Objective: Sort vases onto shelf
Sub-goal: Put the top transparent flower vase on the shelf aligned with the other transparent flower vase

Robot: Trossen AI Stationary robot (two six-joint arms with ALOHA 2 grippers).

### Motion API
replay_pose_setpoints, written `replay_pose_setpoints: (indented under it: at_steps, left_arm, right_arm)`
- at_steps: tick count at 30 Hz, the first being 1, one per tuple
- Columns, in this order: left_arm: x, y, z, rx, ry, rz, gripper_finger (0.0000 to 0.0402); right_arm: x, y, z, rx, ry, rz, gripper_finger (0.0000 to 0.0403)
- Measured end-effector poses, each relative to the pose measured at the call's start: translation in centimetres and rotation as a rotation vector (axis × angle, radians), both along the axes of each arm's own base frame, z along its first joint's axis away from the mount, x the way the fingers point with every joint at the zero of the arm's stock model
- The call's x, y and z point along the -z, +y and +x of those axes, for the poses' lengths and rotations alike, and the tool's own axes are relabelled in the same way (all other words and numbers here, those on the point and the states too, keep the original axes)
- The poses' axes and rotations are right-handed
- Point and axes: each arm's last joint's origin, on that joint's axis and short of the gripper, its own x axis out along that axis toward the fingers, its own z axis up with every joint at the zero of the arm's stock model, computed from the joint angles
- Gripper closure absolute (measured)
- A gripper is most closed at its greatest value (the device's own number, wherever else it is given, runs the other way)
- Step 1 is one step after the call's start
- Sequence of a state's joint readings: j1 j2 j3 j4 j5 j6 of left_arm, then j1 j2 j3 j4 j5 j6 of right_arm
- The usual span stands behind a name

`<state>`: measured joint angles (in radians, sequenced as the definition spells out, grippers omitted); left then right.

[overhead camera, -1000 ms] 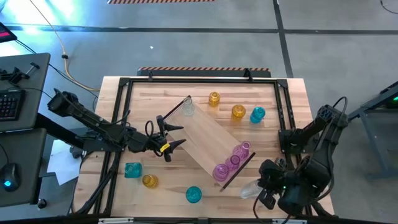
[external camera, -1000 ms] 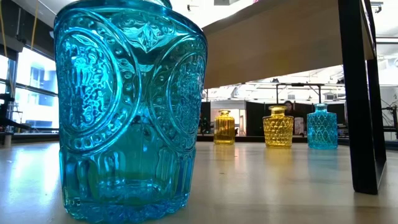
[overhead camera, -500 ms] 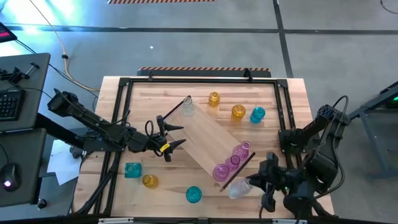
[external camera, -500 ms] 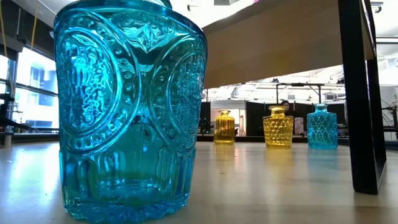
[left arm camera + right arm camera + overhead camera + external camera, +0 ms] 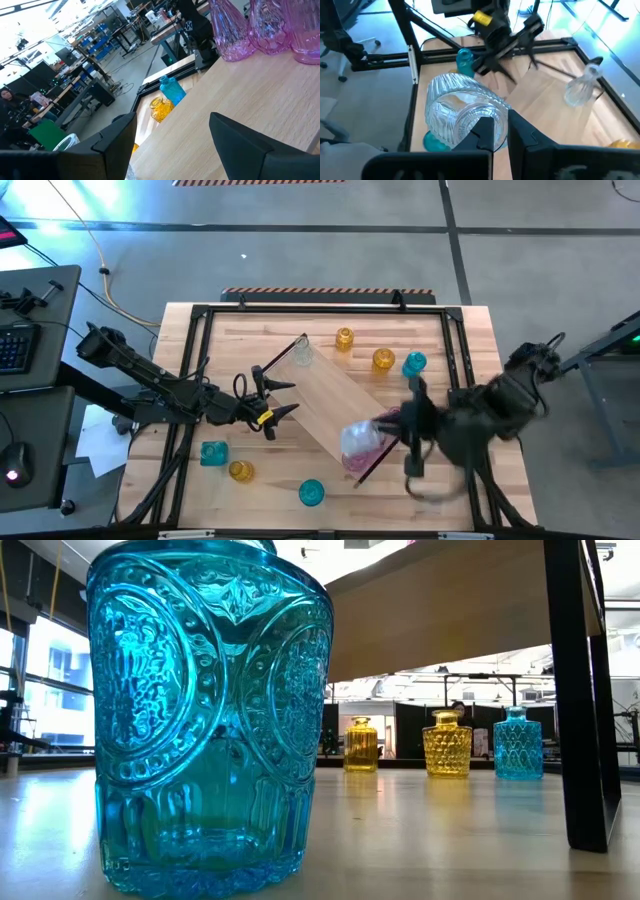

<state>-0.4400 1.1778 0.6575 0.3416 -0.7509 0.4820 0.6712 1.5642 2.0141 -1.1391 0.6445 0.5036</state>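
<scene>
A light-wood shelf (image 5: 335, 405) lies slantwise across the table and anchors everything here. Nearest the front edge, short of the shelf, stand a teal vase (image 5: 311, 493), a yellow vase (image 5: 240, 471) and another teal vase (image 5: 213, 452). At the shelf's near end, the right gripper (image 5: 501, 131) is closed on the neck of a clear vase (image 5: 359, 440), carried above the pink vases (image 5: 378, 438) standing there. To place it well, I judge the arm should clear the pink vases, lower the clear vase upright onto bare board, then release. Beside the shelf's middle, the left gripper (image 5: 278, 398) waits with jaws wide apart, empty. At the shelf's far end stands another clear vase (image 5: 302, 356); beyond the shelf stand two yellow vases and a teal one.
</scene>
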Motion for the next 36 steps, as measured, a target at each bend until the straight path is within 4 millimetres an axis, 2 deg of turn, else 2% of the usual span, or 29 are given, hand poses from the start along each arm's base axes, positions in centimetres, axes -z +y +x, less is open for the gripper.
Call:
replay_pose_setpoints:
  at_steps: [7, 12, 17, 25, 30, 36]
  left_arm:
    - [-0.3, 0.0, 0.0, -0.002, -0.034, -0.029, 0.0161]
    - [-0.3, 0.0, 0.0, -0.001, -0.033, -0.029, 0.0161]
    - [-0.7, 0.1, 0.1, -0.005, -0.08, -0.061, 0.0161]
    - [-1.4, 0.5, 0.4, 0.031, -0.162, -0.15, 0.0161]
    - [-1.4, 1.2, 0.7, 0.011, -0.191, -0.217, 0.0161]
    - [-1.4, 1.7, 1.1, 0.125, -0.19, -0.282, 0.0161]
  right_arm:
    - [-1.5, -5.9, 1.9, 0.003, 0.068, -0.009, 0.0402]
    - [-0.7, -10.1, 2.5, 0.049, 0.206, 0.021, 0.0402]
    - [0.2, -13.4, 3.5, 0.057, 0.284, 0.035, 0.0402]
    - [2.7, -17.2, 6.9, -0.004, 0.397, 0.093, 0.0402]
    - [5.2, -18.6, 9.3, -0.064, 0.496, 0.123, 0.0402]
    - [7.9, -19.8, 11.9, -0.125, 0.571, 0.133, 0.0402]
